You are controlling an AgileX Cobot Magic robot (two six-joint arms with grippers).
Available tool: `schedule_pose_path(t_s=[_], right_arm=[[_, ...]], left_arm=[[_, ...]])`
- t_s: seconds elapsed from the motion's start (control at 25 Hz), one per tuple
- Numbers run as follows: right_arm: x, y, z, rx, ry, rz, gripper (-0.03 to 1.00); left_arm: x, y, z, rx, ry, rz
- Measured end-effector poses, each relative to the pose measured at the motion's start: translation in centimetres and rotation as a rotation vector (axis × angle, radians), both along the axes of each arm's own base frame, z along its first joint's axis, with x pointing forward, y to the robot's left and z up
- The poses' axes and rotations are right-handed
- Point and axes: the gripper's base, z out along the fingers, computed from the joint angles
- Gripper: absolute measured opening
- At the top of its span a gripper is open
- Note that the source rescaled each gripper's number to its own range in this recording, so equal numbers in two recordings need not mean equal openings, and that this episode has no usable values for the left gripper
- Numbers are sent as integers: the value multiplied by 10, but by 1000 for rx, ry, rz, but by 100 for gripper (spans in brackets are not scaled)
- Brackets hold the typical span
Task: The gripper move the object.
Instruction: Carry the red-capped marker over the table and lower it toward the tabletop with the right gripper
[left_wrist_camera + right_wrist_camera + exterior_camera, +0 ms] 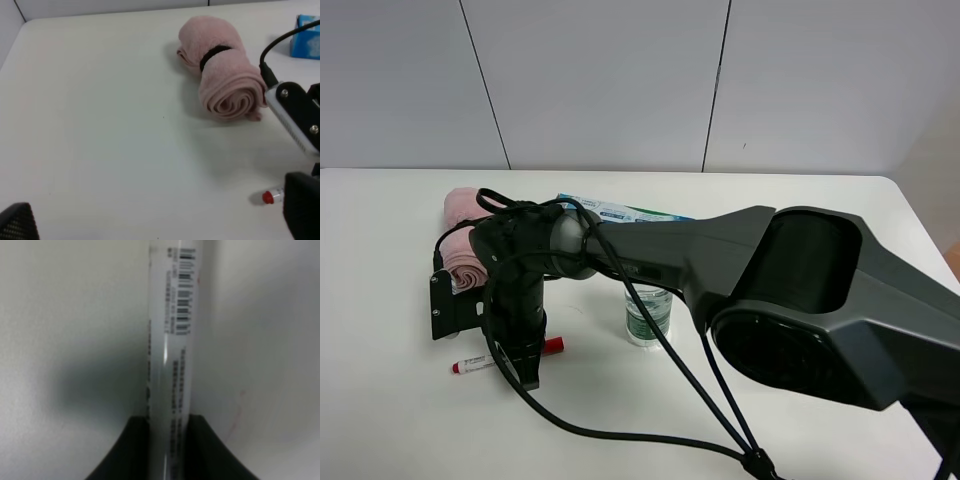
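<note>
The white marker pen [475, 364] lies on the table, its red cap [552, 346] pointing right. My right gripper [525, 365] reaches across to the left side and stands over the pen's middle. In the right wrist view the right gripper [167, 452] has a black finger [132, 450] pressed against each side of the printed barrel [170, 340]. In the left wrist view only the pen's red-tipped end [271, 196] shows beside a black finger. My left gripper [160, 234] is empty, with one fingertip [17, 222] at the frame corner.
A rolled pink towel [468, 235] lies behind the pen, also in the left wrist view [225, 85]. A blue-green toothpaste box [620, 212] lies further back. A small clear water bottle [648, 315] stands right of the gripper. Black cables [650, 435] trail over the table's front.
</note>
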Motion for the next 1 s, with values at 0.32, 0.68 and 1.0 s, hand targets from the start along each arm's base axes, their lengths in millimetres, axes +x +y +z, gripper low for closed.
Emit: schedule_pose_path(t_s=[0.32,0.68,1.0], right_arm=[[-2,-2,0,-19,28,-41,0],[-3,-3,-1,-29,44,-49,0],[-3,-3,-1,-36,47,-49,0]], left_arm=[[0,0,0,0,0,0],[0,0,0,0,0,0],[0,0,0,0,0,0]])
